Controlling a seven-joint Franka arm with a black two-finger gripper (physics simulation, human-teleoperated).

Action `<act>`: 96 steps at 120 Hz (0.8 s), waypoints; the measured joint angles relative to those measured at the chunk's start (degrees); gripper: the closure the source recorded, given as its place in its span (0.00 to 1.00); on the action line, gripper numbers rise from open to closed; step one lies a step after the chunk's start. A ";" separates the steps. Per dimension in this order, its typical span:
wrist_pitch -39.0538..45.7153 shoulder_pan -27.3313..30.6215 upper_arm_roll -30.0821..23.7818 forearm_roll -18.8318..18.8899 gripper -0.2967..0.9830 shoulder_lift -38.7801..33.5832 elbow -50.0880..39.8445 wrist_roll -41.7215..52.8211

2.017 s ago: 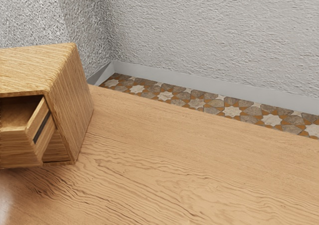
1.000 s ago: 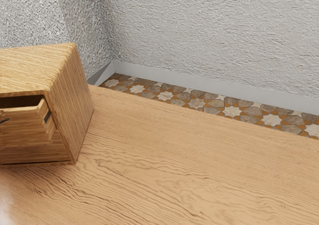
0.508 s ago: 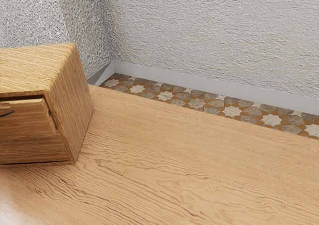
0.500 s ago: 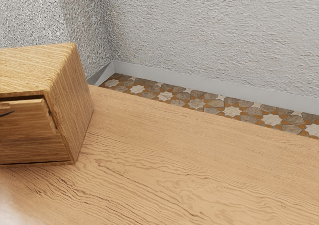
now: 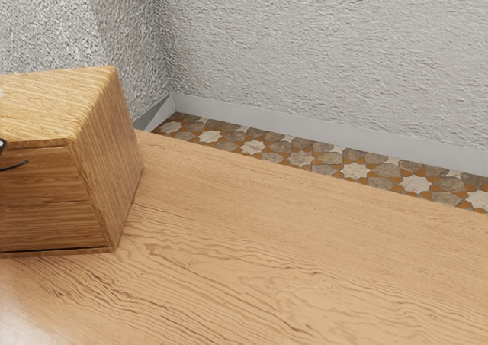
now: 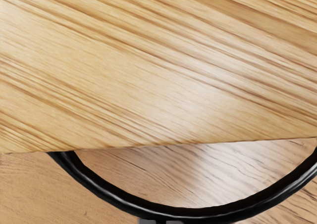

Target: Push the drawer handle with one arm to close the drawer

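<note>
Nearest the wrist view's camera, the gripper [image 6: 161, 221] was down at the outermost part of the black handle's bow; whether it was clenched or spread I could not tell, nor whether it was pressing. The handle [image 6: 116, 196] curved out past the front edge of the cabinet top, over the table.

Behind it, the drawer front [image 5: 46, 169] sat about level with the face of the cabinet [image 5: 110, 154], under its top's front edge and above a lower panel [image 5: 53, 223]. No open box stood out, so the closing looked done or very nearly so. At most, I judged, a light last push was left, then backing off without hooking the handle.

The cabinet stood on the table [image 5: 267, 246], its back corner near the table's far edge, with tiled floor [image 5: 335, 169] and wall beyond.
</note>
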 joint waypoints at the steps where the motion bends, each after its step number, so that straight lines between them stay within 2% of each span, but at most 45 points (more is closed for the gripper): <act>1: -0.01 -0.23 0.25 0.09 0.85 0.02 0.05 -0.01; 22: 0.29 -0.44 0.69 0.33 0.85 -1.98 -0.97 -0.11; 40: -0.09 6.91 -7.41 -0.81 0.84 -8.36 -6.45 -0.10; 54: -3.66 9.01 -11.37 -2.80 0.65 -11.33 -7.79 -0.08; 68: -6.42 8.40 -18.65 -7.68 0.47 -11.37 -5.29 0.00; 78: -8.21 4.23 -19.93 -9.89 0.39 -8.63 0.02 0.08; 88: -9.52 -5.32 -20.33 -11.41 0.34 -0.31 9.43 0.09; 96: -10.32 -8.72 -22.44 -12.63 0.31 7.10 17.88 0.09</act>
